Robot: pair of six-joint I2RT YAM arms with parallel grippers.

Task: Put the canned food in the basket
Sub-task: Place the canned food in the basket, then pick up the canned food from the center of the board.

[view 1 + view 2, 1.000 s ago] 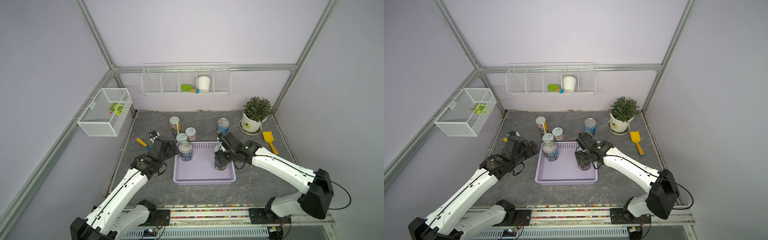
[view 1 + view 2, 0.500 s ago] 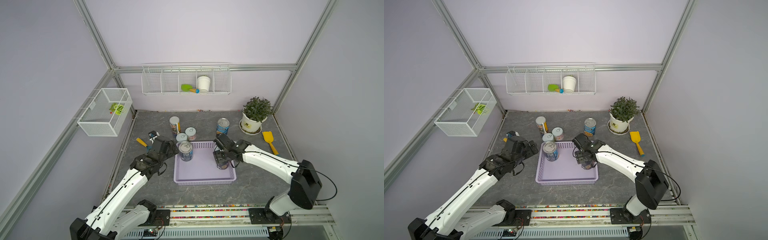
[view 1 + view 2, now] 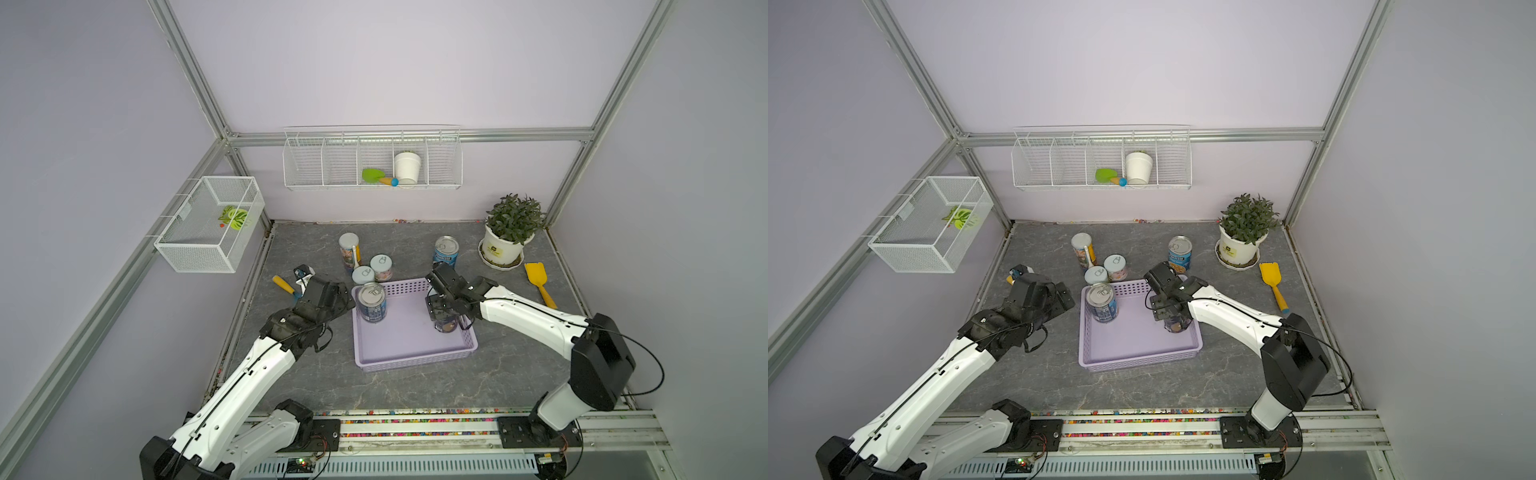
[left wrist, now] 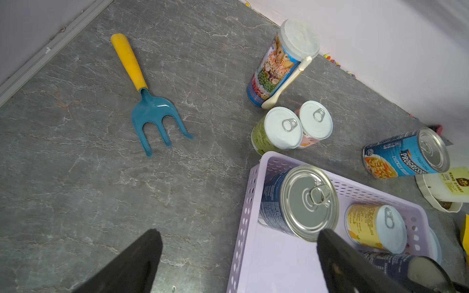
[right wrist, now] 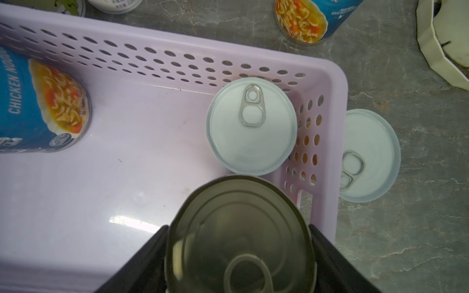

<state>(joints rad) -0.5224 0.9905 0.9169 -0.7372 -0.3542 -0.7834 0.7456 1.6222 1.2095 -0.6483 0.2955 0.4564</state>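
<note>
Grey veined tabletop (image 3: 415, 386) (stone-look) carries the basket (image 3: 415, 362) between lilac walls (image 3: 395, 62).

Left arm (image 3: 257, 370) and right arm (image 3: 532, 320): white shells, black joints (image 3: 600, 361), thin looping black cables (image 3: 663, 365), black fingers (image 4: 132, 263), black bases (image 3: 536, 432).

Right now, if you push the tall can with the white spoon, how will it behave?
The tall can stands upright and narrow, so a high push probably tips it. Once down, its round body would likely roll.
</note>
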